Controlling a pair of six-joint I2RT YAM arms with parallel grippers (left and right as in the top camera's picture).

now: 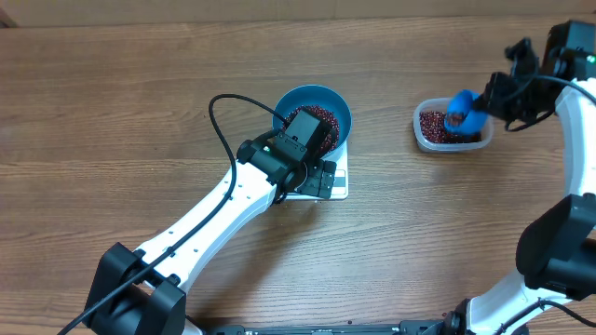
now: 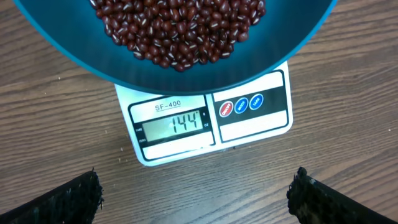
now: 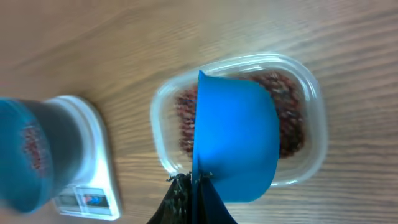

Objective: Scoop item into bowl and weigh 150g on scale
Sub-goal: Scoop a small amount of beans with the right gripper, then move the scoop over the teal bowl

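Beans (image 2: 180,31), small and dark red-brown, cover the bottom of the blue bowl (image 2: 186,78). The bowl sits on the white scale (image 2: 249,127), whose display (image 2: 177,123) reads 144. More beans lie in the clear tub (image 3: 317,124), which stands well off to the right of the scale on the wooden table (image 1: 140,112). The left gripper (image 2: 196,196) hangs above the bowl and scale, its 2 fingers (image 2: 68,199) spread wide with nothing between them. The right gripper (image 3: 194,199) is pressed together on the blue scoop (image 3: 239,143), pinching it at its lower edge and holding it over the tub. The right wrist view is blurred, so whether the scoop touches the beans in the tub cannot be told.
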